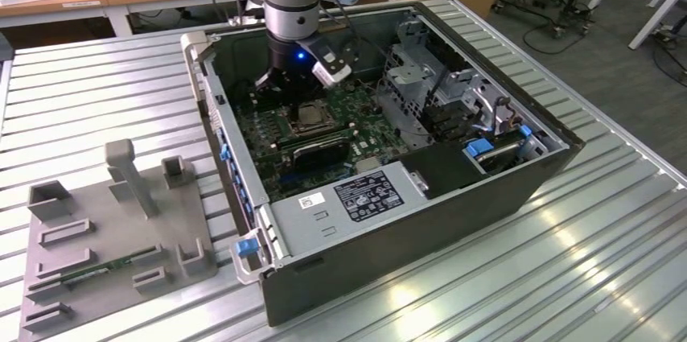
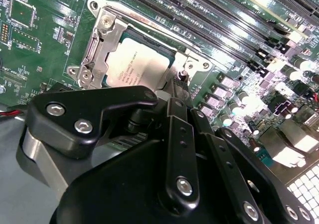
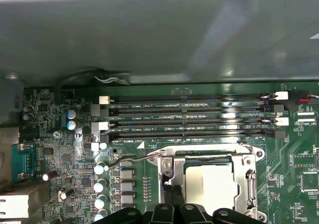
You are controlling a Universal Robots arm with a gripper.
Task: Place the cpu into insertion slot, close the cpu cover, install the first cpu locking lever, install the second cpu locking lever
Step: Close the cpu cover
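The cpu [image 2: 139, 62] [image 3: 209, 184], a pale square chip, lies flat in the insertion slot [image 1: 308, 119] on the green board inside the open computer case. The silvery cpu cover [image 2: 102, 40] [image 3: 247, 184] is folded down around it, and the chip shows through its window. A thin wire locking lever [image 3: 132, 159] sticks out sideways from one corner of the socket, and I cannot tell whether it is latched. My gripper [image 1: 292, 105] [image 2: 174, 87] [image 3: 173, 191] hangs low over the socket's edge. Its black fingers [image 2: 172, 134] are together with nothing between them.
Several long memory slots [image 3: 189, 117] run beside the socket, with the case wall [image 3: 149, 35] beyond them. A power supply [image 1: 359, 193] and a metal drive cage [image 1: 429, 84] fill the case's other end. A grey fixture plate [image 1: 118, 229] lies on the slatted table at the exterior view's left.
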